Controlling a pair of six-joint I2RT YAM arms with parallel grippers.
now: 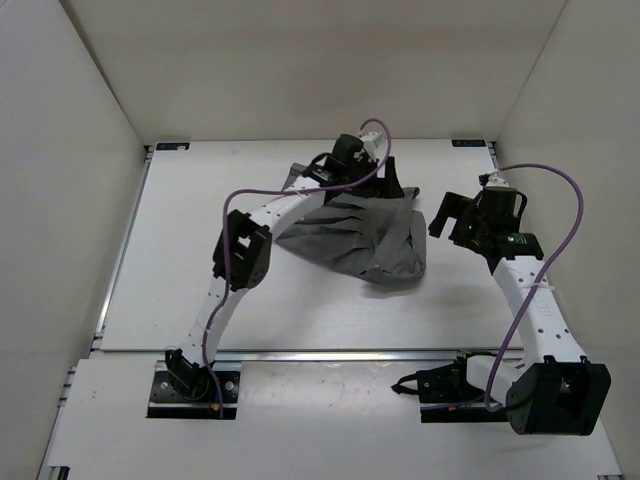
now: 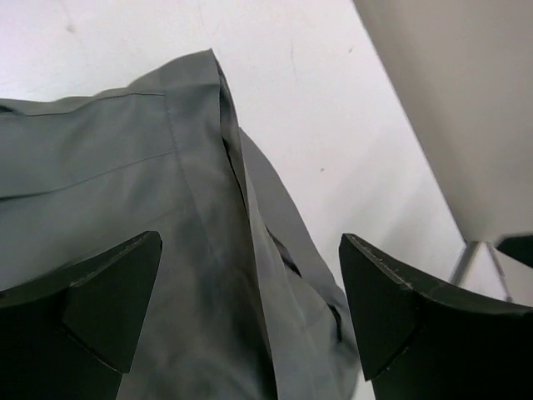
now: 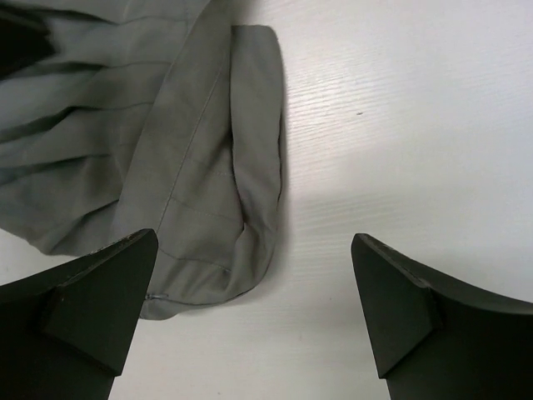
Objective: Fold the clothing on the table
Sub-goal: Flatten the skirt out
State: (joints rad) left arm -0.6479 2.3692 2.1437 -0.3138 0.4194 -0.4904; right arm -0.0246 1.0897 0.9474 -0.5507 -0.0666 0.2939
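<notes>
**Top view.** The clothing [image 1: 365, 240], plain mid-grey cloth, lies bunched on the white table [image 1: 200, 290], at its centre and reaching toward the far edge. Its surface is matte and creased. Parallel pleat-like folds run across the middle, and the near right part is gathered into a thick rounded lobe.

**Left wrist view.** Straight stitched seams cross the cloth. One corner points away over bare tabletop, and layers overlap along a dark fold.

**Right wrist view.** A doubled hem with a line of stitching forms the right border of the clothing. Its end is rounded and casts a soft shadow on the table.

**Grippers.** The left gripper [image 1: 392, 186] hangs over the far part of the clothing, jaws spread wide with nothing gripped between them. Whether its fingertips touch the cloth cannot be told. The right gripper [image 1: 450, 212] sits just beside the right border of the clothing. Its jaws are likewise spread and empty, with one finger over the hem and the other over bare table.
</notes>
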